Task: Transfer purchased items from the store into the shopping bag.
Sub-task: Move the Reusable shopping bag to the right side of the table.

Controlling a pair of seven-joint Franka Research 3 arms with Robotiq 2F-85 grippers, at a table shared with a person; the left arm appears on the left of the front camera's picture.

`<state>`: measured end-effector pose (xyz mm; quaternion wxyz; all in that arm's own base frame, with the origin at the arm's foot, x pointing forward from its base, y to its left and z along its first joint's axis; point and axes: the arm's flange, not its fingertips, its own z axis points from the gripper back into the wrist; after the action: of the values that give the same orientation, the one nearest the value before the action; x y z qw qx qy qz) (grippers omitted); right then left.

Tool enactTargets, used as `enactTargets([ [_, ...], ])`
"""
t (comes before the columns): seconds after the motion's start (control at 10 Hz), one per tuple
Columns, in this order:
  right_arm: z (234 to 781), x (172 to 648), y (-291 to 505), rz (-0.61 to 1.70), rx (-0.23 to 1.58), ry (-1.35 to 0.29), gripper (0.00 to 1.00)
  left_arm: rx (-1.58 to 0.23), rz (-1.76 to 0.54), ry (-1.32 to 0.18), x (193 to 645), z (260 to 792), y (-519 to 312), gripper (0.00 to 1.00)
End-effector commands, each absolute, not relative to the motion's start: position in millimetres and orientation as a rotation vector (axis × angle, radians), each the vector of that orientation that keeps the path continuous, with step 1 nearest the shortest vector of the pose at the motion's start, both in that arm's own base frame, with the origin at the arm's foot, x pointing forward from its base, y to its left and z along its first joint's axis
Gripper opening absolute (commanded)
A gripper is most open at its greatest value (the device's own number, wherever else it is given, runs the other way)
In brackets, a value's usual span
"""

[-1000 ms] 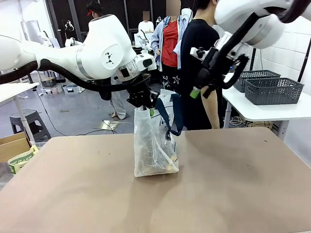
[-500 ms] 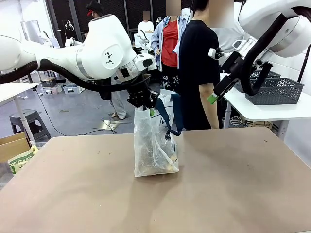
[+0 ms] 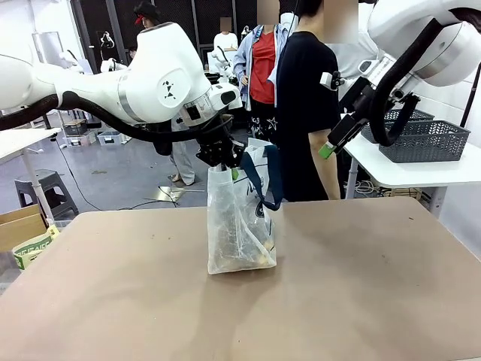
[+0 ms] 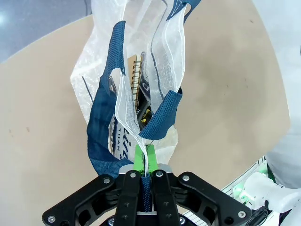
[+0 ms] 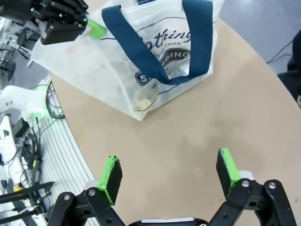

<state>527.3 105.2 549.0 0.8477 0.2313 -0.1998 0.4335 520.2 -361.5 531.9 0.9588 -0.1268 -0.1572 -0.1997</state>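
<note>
The shopping bag [image 3: 239, 226] stands upright mid-table, whitish and translucent, with navy handles. My left gripper [image 3: 228, 165] is shut on the top of the bag. In the left wrist view the green pads [image 4: 139, 155] pinch the rim and a navy handle of the bag [image 4: 101, 75]. Purchased items lie inside: a brown spiral-bound notebook [image 4: 136, 82] and pale yellowish goods [image 3: 260, 256] at the bottom. My right gripper [image 3: 331, 143] hangs open and empty, high and to the right of the bag. Its wrist view looks down on the bag [image 5: 141, 61] between wide-apart pads [image 5: 112, 172].
A person in black [image 3: 308, 90] stands at the far edge of the brown table [image 3: 361, 293], close behind my right gripper. Two dark grey baskets [image 3: 425, 139] sit on a white side table at the right. A cardboard box [image 3: 22, 226] is on the floor at the left.
My right arm has moved slightly further to the right, its gripper still open. The left gripper and the bag have not moved.
</note>
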Motion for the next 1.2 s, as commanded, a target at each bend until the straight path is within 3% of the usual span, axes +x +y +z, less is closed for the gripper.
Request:
enactTargets([
  [0.0,551,531,106,0.903,0.483,-0.404,1.0,-0.269,-0.405,-0.317,520,534,-361,0.0],
  [0.5,551,531,106,0.903,0.483,-0.404,1.0,-0.257,-0.405,-0.319,520,532,-362,0.0],
  [0.7,551,531,106,0.903,0.483,-0.404,1.0,-0.253,-0.356,-0.222,523,549,-357,0.0],
  [1.1,551,531,106,0.903,0.483,-0.404,1.0,-0.154,-0.253,-0.22,522,582,-334,0.0],
])
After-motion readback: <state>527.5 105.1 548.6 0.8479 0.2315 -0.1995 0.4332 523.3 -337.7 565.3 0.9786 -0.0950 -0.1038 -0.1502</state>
